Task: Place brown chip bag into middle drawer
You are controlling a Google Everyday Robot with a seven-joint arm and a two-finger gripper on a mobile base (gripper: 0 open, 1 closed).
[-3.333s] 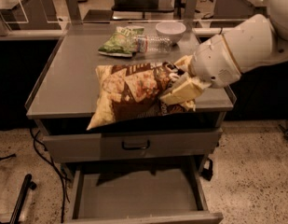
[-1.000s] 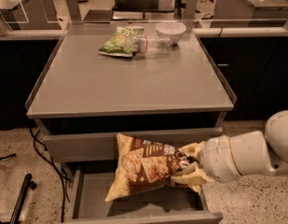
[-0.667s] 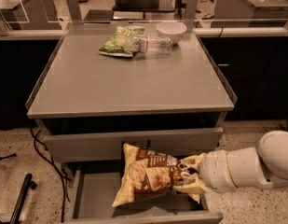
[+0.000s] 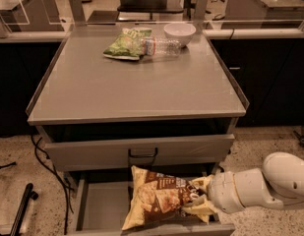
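The brown chip bag [image 4: 159, 198] is large and crinkly, with pale yellow ends. It is held over the open middle drawer [image 4: 100, 205] at the bottom of the view, tilted, its left end low near the drawer's front. My gripper [image 4: 200, 200] is at the bag's right end and is shut on it. The white arm [image 4: 259, 186] reaches in from the lower right. The drawer's grey floor shows to the left of the bag.
Above the open drawer is a shut grey drawer front with a dark pull handle [image 4: 142, 154]. On the cabinet top [image 4: 136, 90] at the back lie a green chip bag [image 4: 124, 43], a clear bottle [image 4: 159, 46] and a white bowl [image 4: 179, 32]. A dark pole [image 4: 21, 210] stands at lower left.
The bag has gone from above the cabinet top down past the drawer front and to just over the open drawer. My arm has lowered with it and still holds its right end.
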